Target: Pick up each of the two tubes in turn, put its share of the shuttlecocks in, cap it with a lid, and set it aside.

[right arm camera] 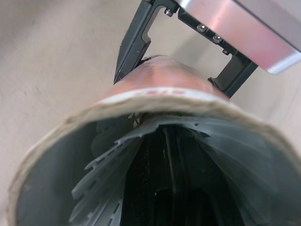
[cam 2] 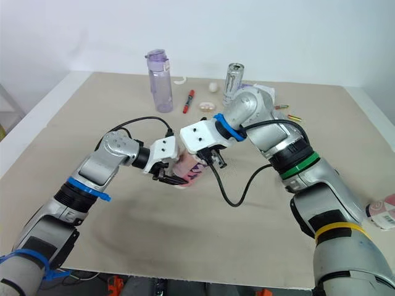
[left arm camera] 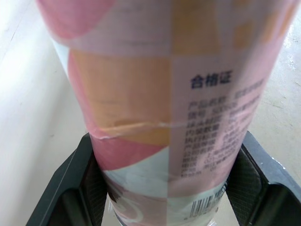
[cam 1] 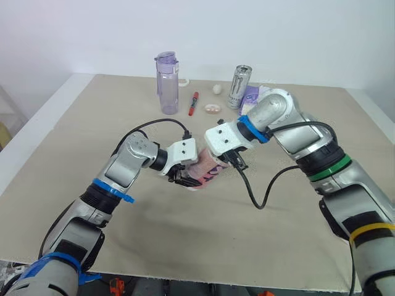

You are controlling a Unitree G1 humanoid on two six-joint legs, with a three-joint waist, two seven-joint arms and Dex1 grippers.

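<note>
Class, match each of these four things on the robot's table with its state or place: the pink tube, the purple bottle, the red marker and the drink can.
Things:
1. pink tube
2. purple bottle
3. red marker
4. drink can

States:
A. lying flat on the table
B. standing upright, left of the marker
C. clamped in the jaws of the left gripper
D. standing upright, right of the marker

Pairs: 1-C, 2-B, 3-A, 4-D
</note>
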